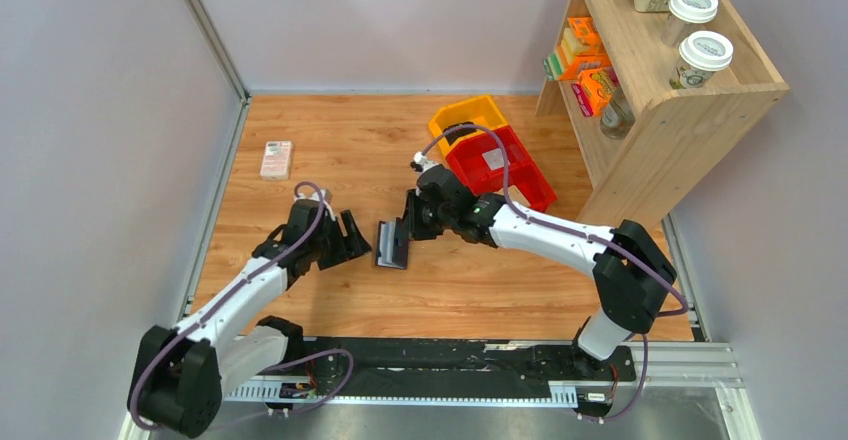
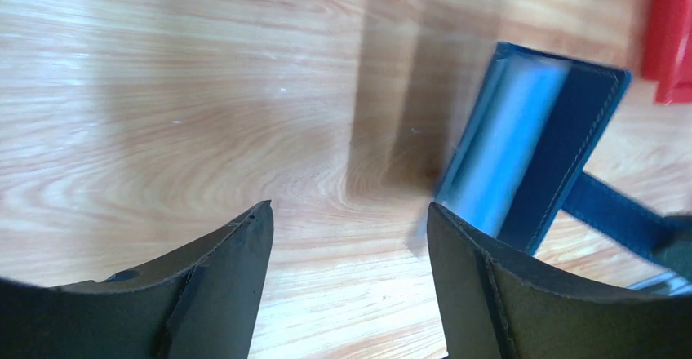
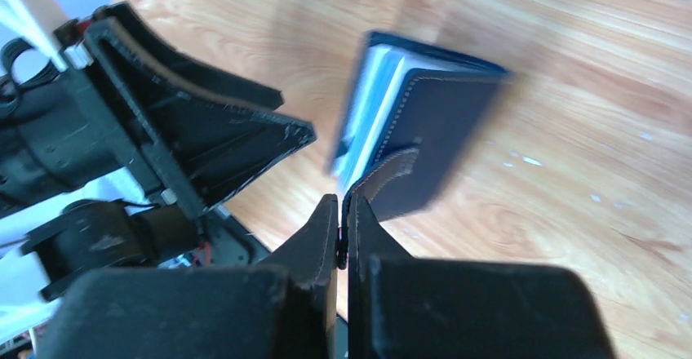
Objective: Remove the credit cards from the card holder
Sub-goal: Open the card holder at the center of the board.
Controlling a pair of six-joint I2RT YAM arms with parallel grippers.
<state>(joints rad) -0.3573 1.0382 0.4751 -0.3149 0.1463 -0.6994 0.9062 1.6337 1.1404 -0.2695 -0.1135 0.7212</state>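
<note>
Left arm [image 1: 240, 295] stretched forward and to the right, held low. Left claw [image 2: 349, 208]: jaws spread wide, nothing between them. Right arm [image 1: 550, 232] elbow bent, forearm pointing left. Right claw [image 3: 341, 206]: jaws pressed together, pinching the card holder [image 3: 432, 122] by its tab. The 2 claws face each other, near, not touching

The card holder [image 3: 441, 122] is navy, pale blue inside; red bin [image 1: 530, 185], yellow bin [image 1: 480, 102], light wood-grain table [image 1: 340, 150].

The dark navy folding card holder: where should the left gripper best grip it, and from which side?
Probably the navy card holder's pale layered edge, from the left gripper's own side: it faces those open jaws, while the right gripper pinches the snap tab.
</note>
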